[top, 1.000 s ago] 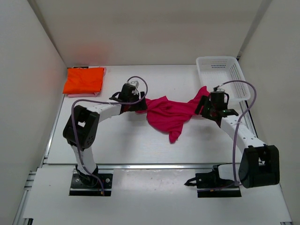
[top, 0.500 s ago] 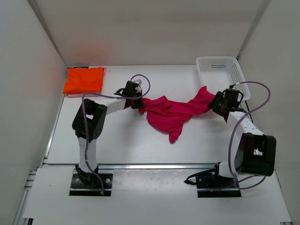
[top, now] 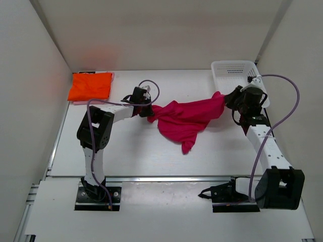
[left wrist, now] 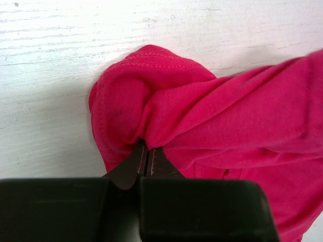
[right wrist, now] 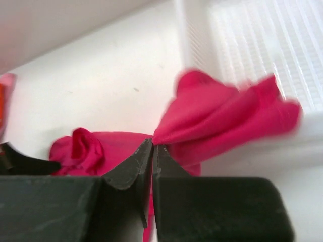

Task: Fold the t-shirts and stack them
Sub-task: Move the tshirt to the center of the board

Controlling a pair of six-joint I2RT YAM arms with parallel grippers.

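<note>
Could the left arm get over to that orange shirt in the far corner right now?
Probably not yet. Nothing lies between the left tool and the orange shirt, but that tool is shut on the magenta shirt, so it would have to let go first.

This is a robotics lab cell: a white counter (top: 131,151) is boxed in by plain white panels, a left wall (top: 30,101) and a back wall (top: 161,35), under even light. Two black-and-white machine arms, the left arm (top: 96,133) and the right arm (top: 267,146), are bolted to black base plates (top: 98,195) at the near edge beside a slotted aluminium rail (top: 34,194). Purple cables (top: 298,101) loop loose along the arms
</note>
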